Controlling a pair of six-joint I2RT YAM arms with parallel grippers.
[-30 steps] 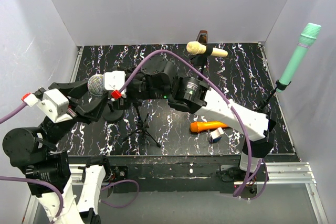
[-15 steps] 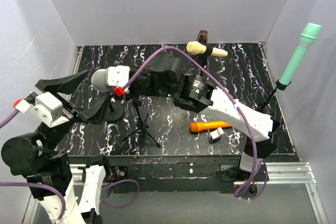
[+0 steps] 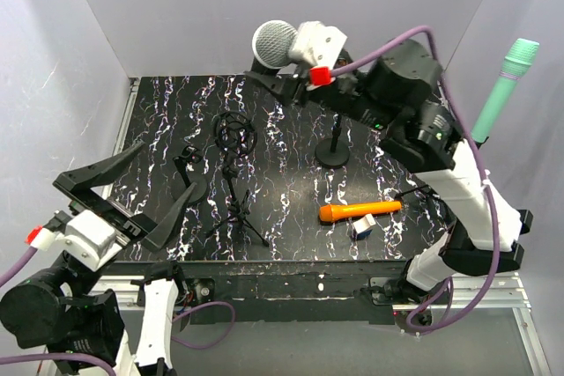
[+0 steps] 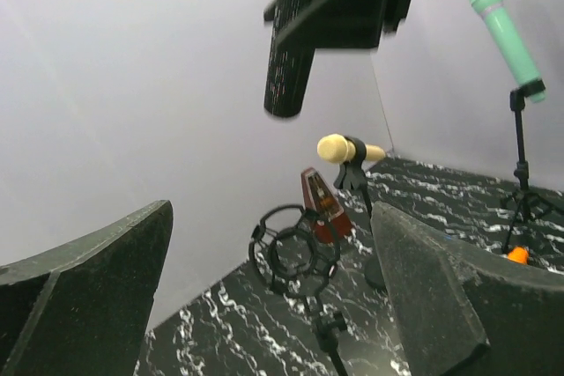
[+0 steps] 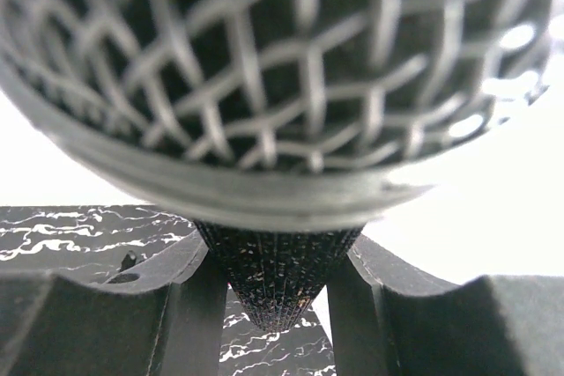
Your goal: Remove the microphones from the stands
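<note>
Black marbled table [image 3: 291, 195], white walls. Near front left, left gripper [image 3: 166, 166] spread wide, holding nothing. Mid-table, stand [image 3: 233, 184]. High above, toward the right, mic [image 3: 275, 41] clamped between right gripper [image 5: 276, 283] fingers, clear of stand.

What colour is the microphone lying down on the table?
The lying microphone is orange, clearest in the top external view.

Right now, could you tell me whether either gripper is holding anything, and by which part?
The right gripper is shut on the microphone, clamping its black body just below the mesh head. The left gripper is open and empty.
</note>
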